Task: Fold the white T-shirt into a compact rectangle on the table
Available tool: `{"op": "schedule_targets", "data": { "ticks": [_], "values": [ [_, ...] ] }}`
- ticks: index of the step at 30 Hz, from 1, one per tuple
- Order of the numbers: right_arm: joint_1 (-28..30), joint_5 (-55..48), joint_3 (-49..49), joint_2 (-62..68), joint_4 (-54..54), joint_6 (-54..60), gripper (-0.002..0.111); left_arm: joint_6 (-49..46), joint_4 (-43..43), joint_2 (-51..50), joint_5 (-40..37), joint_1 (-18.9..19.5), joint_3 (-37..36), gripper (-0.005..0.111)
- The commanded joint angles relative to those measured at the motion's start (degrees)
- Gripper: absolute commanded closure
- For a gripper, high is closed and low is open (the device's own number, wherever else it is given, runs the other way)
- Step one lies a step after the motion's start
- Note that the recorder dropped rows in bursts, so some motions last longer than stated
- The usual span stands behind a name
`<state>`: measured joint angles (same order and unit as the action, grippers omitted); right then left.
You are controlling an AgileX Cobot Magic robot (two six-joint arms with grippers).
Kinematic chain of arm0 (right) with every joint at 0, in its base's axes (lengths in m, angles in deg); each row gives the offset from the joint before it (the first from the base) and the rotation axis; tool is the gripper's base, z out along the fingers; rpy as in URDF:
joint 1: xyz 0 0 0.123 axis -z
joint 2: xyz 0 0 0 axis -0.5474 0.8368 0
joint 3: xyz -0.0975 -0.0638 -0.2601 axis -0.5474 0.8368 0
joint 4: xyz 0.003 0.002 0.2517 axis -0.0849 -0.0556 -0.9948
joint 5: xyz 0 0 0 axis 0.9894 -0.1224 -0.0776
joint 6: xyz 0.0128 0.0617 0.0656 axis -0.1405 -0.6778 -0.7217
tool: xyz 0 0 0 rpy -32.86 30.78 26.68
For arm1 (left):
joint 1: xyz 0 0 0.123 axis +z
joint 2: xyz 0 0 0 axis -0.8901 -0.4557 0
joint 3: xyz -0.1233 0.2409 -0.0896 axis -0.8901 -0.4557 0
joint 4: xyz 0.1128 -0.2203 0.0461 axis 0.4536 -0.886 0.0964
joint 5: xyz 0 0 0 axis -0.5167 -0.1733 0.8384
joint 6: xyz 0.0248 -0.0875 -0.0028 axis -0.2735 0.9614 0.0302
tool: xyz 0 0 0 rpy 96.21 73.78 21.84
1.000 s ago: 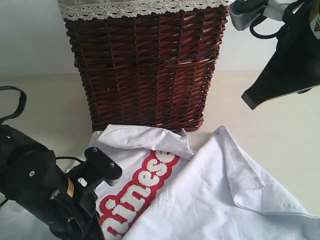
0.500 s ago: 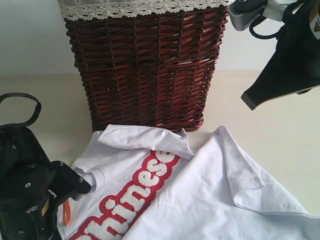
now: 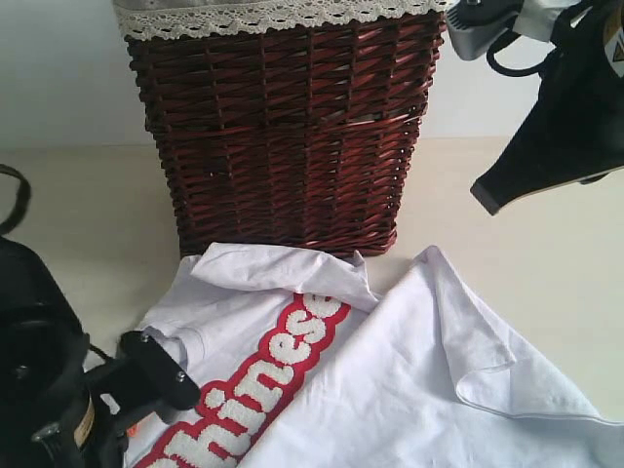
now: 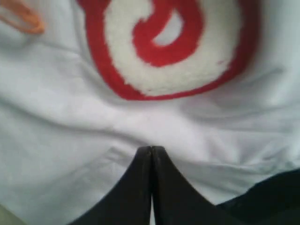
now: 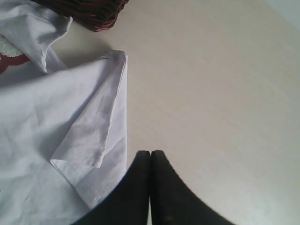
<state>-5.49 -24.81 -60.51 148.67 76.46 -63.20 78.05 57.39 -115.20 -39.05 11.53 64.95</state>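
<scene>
Both grippers are pressed fully shut. The left gripper [image 4: 151, 157] sits low over the white T-shirt [image 4: 70, 122], just beside its red-edged lettering [image 4: 159, 77]; the right gripper [image 5: 150, 159] hangs above the bare table [image 5: 211, 93] next to a turned-over hem [image 5: 115, 112]. The shirt lies rumpled on the table, right at the foot of the wicker basket [image 3: 283, 127].

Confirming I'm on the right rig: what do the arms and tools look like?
Both arms black. The left tool and right tool: paired tapered black fingers. The left arm bears a yellow label; right arm, a grey housing and black cable.
</scene>
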Motion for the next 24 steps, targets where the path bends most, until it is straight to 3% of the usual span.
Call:
{"op": "schedule_targets", "data": {
  "ticks": [1, 3, 9, 14, 24],
  "values": [
    [0.0, 0.2, 0.0, -0.4, 0.1, 0.4, 0.108, -3.0, -1.9, 5.8, 11.8, -0.5, 1.2, 0.107],
    [0.0, 0.2, 0.0, -0.4, 0.1, 0.4, 0.108, -1.7, -0.6, 5.4, 19.9, 0.5, 1.2, 0.107],
    [0.0, 0.2, 0.0, -0.4, 0.1, 0.4, 0.108, -1.1, 2.1, -5.9, 29.7, 5.5, 1.2, 0.107],
    [0.0, 0.3, 0.0, -0.4, 0.1, 0.4, 0.108, 4.9, 7.1, -12.9, 39.1, 14.1, 2.0, 0.107],
    [0.0, 0.3, 0.0, -0.4, -1.2, 0.4, 0.108, 4.3, 7.4, -14.5, 42.3, 31.0, 2.8, 0.107]
  ]
}}
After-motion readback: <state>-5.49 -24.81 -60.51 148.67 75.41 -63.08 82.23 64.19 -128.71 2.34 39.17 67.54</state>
